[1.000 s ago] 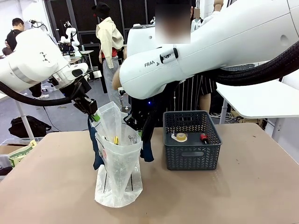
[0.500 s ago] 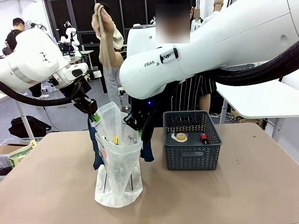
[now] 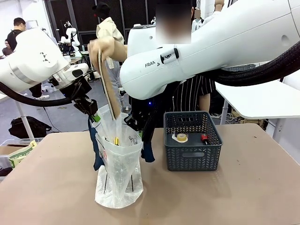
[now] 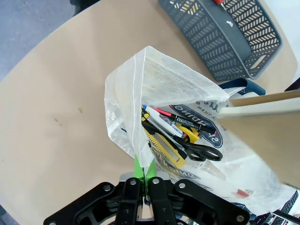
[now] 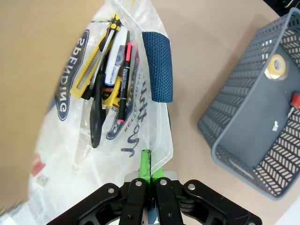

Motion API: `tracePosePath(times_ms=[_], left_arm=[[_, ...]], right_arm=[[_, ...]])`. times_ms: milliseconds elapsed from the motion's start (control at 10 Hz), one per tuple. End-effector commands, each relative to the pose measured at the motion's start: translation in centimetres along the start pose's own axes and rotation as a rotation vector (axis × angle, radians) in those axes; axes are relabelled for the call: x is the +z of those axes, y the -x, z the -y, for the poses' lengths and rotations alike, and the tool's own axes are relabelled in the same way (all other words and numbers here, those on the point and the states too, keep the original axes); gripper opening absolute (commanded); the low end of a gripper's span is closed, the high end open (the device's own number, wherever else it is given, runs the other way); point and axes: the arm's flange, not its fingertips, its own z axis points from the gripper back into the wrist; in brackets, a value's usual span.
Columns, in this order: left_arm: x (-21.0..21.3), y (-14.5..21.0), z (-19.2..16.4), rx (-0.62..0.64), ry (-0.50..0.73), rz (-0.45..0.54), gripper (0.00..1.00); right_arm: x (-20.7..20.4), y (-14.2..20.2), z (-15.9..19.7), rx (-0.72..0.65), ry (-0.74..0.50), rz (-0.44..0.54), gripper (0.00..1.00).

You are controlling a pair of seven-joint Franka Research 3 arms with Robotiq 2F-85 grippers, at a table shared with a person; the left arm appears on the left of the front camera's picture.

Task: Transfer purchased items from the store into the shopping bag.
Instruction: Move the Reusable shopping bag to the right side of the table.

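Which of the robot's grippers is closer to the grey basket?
The right gripper. It pinches the bag at the rim nearest the basket; the left gripper pinches the opposite rim, farther away.

The left arm (image 3: 33,61) and right arm (image 3: 211,47) are glossy white with rounded joints, each trailed by a thick black ribbed cable (image 3: 267,70); the right one bears black "FRAN" lettering beside a small black strap. The left gripper (image 4: 143,176) and right gripper (image 5: 147,174) are matte black with silver screws and thin green pads (image 5: 145,161). The person (image 3: 192,96) wears a black top with thin white stripes
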Motion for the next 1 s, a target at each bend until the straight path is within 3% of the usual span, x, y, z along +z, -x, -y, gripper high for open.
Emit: tracePosePath(times_ms=[0, 900], left_arm=[[0.17, 0.01, -0.10, -0.006, -0.004, 0.008, 0.00], [0.17, 0.01, -0.10, -0.006, -0.004, 0.008, 0.00]], right_arm=[[0.05, 0.00, -0.05, 0.001, 0.000, 0.002, 0.00], [0.05, 0.00, -0.05, 0.001, 0.000, 0.002, 0.00]])
